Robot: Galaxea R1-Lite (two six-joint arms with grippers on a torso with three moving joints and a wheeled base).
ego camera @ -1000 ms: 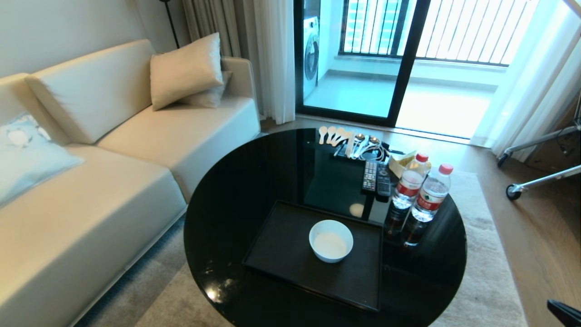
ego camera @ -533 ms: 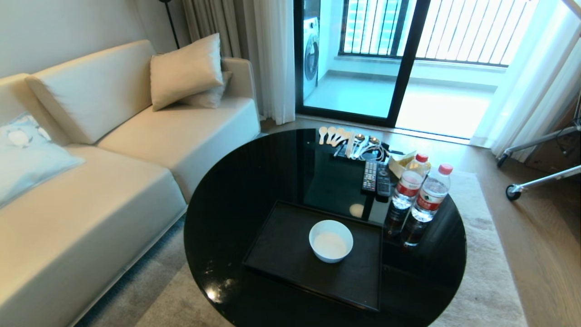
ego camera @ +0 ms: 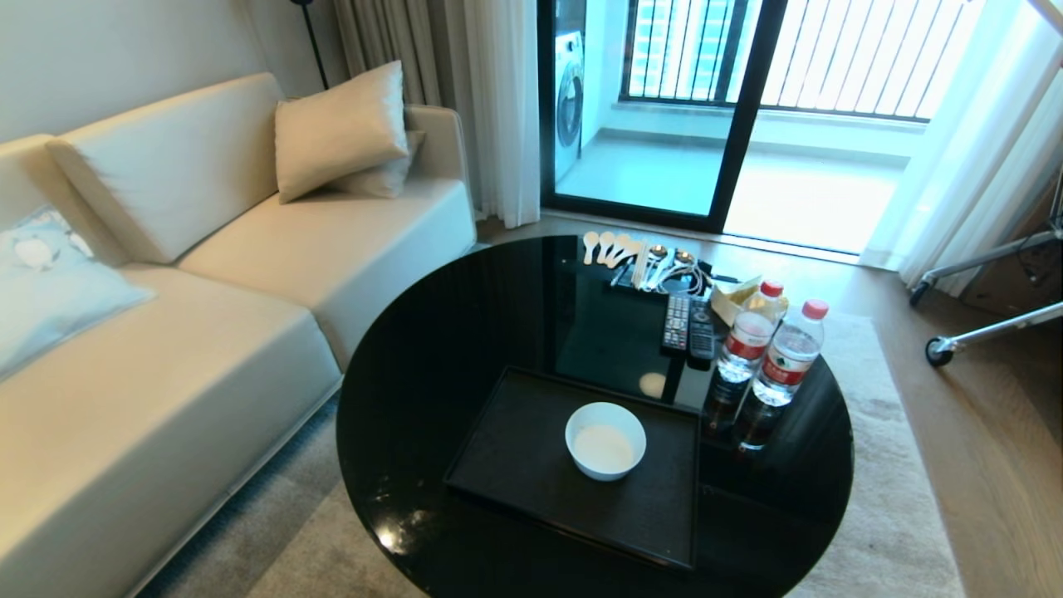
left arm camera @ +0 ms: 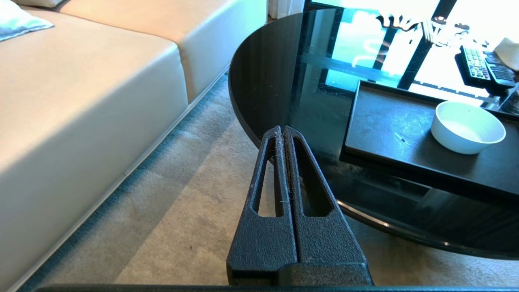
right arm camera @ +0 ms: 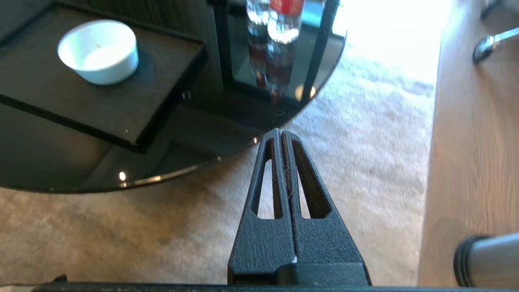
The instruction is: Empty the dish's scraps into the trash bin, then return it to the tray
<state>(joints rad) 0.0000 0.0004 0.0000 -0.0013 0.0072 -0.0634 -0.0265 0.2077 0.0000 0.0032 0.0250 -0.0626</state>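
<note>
Sofa (ego camera: 166, 332): big cream one, seen along the robot's left side, cushions piled at the far end.
Rug (right arm camera: 324, 170): pale, spread under and around the bench.
Bench (ego camera: 465, 332): round, glossy black, window light is mirrored in the top.
Tray (ego camera: 515, 457): matte black, low rim, parked on the near part of the bench.
Bottles (ego camera: 785, 365): two water bottles with red caps, stood upright side by side just beside the tray's right edge.
Remotes (ego camera: 689, 328): two, laid next to each other beyond the tray.
Spoons (ego camera: 631, 253): a little row is fanned out at the bench's far edge.
Dish (ego camera: 605, 440): white bowl, sat upright inside the tray, toward its right half. No scraps can be made out in it, only a tiny speck is seen in the right wrist view.
Left pincer (left arm camera: 282, 132): pressed together, nothing pinched, held off the near-left rim of the bench above the rug.
Right pincer (right arm camera: 281, 134): also pressed together and empty, held off the near-right rim, well apart from the dish.
</note>
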